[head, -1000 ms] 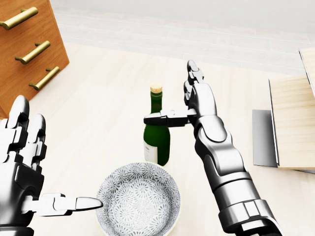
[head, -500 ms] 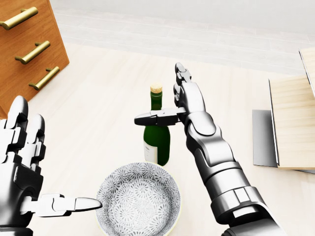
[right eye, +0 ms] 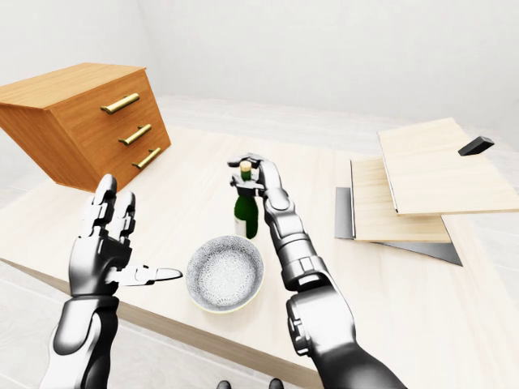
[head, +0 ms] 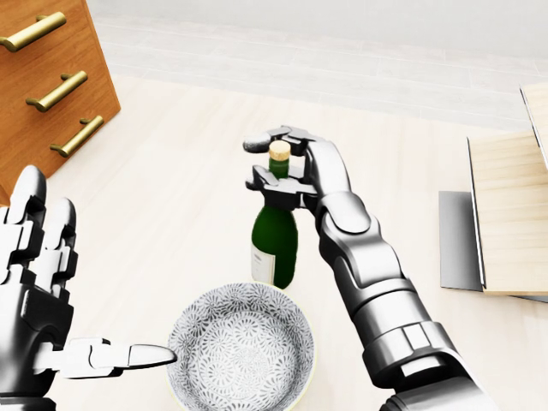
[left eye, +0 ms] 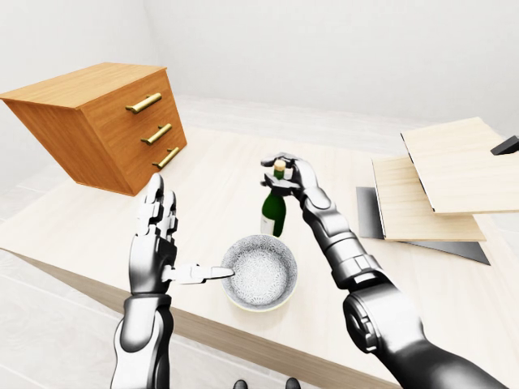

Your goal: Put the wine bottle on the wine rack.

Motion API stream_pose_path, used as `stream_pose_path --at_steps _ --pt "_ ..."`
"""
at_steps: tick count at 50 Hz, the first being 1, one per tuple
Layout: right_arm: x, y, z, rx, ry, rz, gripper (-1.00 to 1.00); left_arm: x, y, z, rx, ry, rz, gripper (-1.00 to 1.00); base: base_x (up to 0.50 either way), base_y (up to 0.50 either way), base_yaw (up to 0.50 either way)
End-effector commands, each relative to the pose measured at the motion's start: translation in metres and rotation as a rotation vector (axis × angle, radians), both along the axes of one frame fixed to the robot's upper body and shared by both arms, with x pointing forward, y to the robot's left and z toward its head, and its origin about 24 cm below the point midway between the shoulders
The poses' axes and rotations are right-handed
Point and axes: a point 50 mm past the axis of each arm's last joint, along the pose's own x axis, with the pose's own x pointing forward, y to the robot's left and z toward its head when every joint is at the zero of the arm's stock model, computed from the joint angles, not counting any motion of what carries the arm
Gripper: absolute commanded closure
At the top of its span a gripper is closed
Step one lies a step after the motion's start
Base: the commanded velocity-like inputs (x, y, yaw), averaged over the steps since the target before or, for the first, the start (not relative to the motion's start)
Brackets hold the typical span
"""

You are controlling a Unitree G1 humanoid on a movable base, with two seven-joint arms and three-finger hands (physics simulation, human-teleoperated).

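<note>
We see two arms of polished, chrome-like silver metal, built from rounded segments with darker seams and ringed cuffs at the wrists. Our left hand [head: 38, 282] and right hand [head: 295, 175] each carry four blocky, jointed fingers and a thumb, with smooth tapered tips. No cables, screws or markings show on either limb.
</note>
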Motion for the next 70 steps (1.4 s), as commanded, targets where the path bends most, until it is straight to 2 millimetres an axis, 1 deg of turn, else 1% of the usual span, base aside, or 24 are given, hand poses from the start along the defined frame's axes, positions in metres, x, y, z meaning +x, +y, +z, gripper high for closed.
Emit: stream_pose_path --at_steps 1,20,33,35,45,47,51,54,58,59,62,67,68,69,70 --pt "-0.001 0.001 0.001 0.005 -0.009 0.014 1.0 0.0 0.0 0.001 0.0 -0.002 0.0 -1.0 0.0 0.0 0.0" --pt "-0.002 -0.004 0.001 0.026 -0.019 0.016 1.0 -0.002 -0.001 0.003 0.0 -0.015 -0.002 -1.0 0.0 0.0 0.0" --pt "-0.003 -0.013 0.01 0.045 -0.067 -0.013 1.0 -0.002 -0.002 0.004 0.001 -0.018 -0.003 -1.0 0.0 0.0 0.0" --pt "-0.004 -0.017 0.012 0.051 -0.084 -0.023 1.0 -0.002 -0.002 0.003 0.001 -0.015 -0.004 -1.0 0.0 0.0 0.0" --pt "-0.008 -0.021 0.021 0.053 -0.139 -0.038 1.0 -0.002 -0.002 0.003 0.001 -0.012 -0.004 -1.0 0.0 0.0 0.0" --pt "-0.009 -0.024 0.027 0.056 -0.165 -0.046 1.0 -0.001 -0.002 0.001 0.0 -0.004 -0.004 -1.0 0.0 0.0 0.0" --pt "-0.01 -0.025 0.029 0.057 -0.179 -0.048 1.0 0.0 -0.002 0.0 0.0 -0.002 -0.004 -1.0 0.0 0.0 0.0" --pt "-0.011 -0.032 0.045 0.066 -0.245 -0.07 1.0 -0.001 -0.002 0.002 0.001 -0.009 -0.005 -1.0 0.0 0.0 0.0" --pt "-0.012 -0.037 0.051 0.072 -0.269 -0.082 1.0 -0.002 -0.002 0.003 0.0 -0.011 -0.004 -1.0 0.0 0.0 0.0" --pt "-0.013 -0.042 0.058 0.078 -0.296 -0.098 1.0 -0.002 -0.002 0.003 0.001 -0.011 -0.005 -1.0 0.0 0.0 0.0" --pt "-0.016 -0.05 0.069 0.088 -0.344 -0.118 1.0 -0.003 -0.003 0.004 0.001 -0.019 -0.006 -1.0 0.0 0.0 0.0" --pt "-0.018 -0.057 0.076 0.092 -0.378 -0.152 1.0 -0.004 -0.004 0.007 0.003 -0.032 -0.008 -1.0 0.0 0.0 0.0" --pt "-0.017 -0.063 0.08 0.124 -0.382 -0.194 1.0 -0.003 -0.004 0.007 0.001 -0.031 -0.007 -1.0 0.0 0.0 0.0" --pt "-0.017 -0.064 0.08 0.124 -0.382 -0.195 1.0 -0.003 -0.004 0.007 0.001 -0.031 -0.007 -1.0 0.0 0.0 0.0" --pt "-0.017 -0.069 0.082 0.135 -0.387 -0.224 1.0 -0.003 -0.004 0.006 0.002 -0.026 -0.008 -1.0 0.0 0.0 0.0"
